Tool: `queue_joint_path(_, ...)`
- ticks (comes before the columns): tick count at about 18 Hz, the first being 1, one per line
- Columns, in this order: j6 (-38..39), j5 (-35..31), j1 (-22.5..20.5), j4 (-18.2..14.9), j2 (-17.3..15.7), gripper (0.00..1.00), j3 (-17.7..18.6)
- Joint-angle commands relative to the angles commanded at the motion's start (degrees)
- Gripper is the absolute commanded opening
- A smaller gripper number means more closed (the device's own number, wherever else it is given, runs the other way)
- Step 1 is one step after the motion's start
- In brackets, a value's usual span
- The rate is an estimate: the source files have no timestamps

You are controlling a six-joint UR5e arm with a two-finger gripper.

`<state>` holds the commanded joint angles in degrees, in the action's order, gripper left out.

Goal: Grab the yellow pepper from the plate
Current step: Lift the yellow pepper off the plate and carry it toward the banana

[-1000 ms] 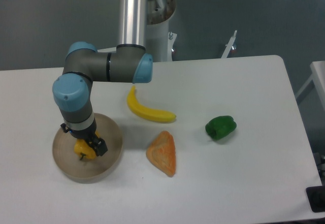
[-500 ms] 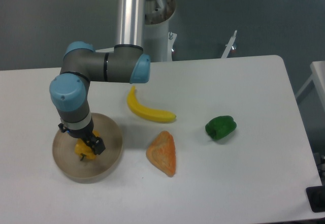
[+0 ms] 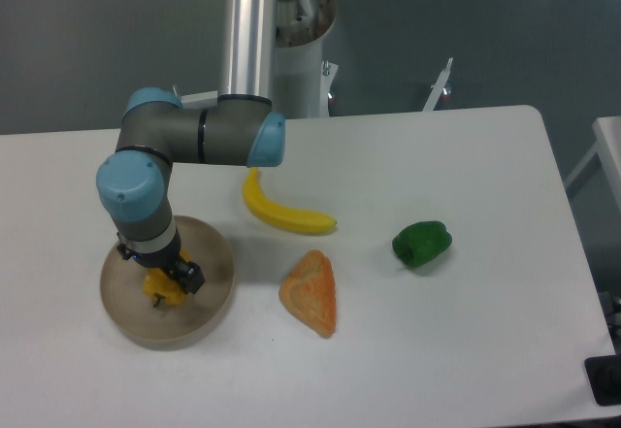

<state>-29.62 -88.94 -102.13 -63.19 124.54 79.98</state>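
Note:
The yellow pepper (image 3: 160, 287) is a small yellow-orange lump inside the round beige plate (image 3: 209, 297) at the table's left front. My gripper (image 3: 165, 280) reaches straight down into the plate from the arm's wrist and sits right on the pepper, its dark fingers (image 3: 188, 278) close against the pepper's sides. The wrist hides much of the pepper's top, but the pepper rests on the plate floor.
A yellow banana (image 3: 281, 213) lies behind and right of the plate. An orange triangular wedge (image 3: 312, 292) sits just right of the plate, and a green pepper (image 3: 421, 243) further right. The arm's base column (image 3: 250, 30) rises at the table's back.
The arm's wrist and elbow have shifted slightly; the gripper stays in the plate on the pepper, which has barely moved.

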Motion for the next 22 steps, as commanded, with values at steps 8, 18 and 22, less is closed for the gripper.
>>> queue_joint_path(8, -1.0, 0.0, -2.9, -0.1, -4.6, 0.3, -1.7)
queue_joint_path(18, -15.7, -0.1, -13.9, -3.3, -10.7, 0.28, -3.4)
queue_joint_path(22, -23.0, 0.2, -19.7, -7.3, -11.2, 0.28, -4.2)
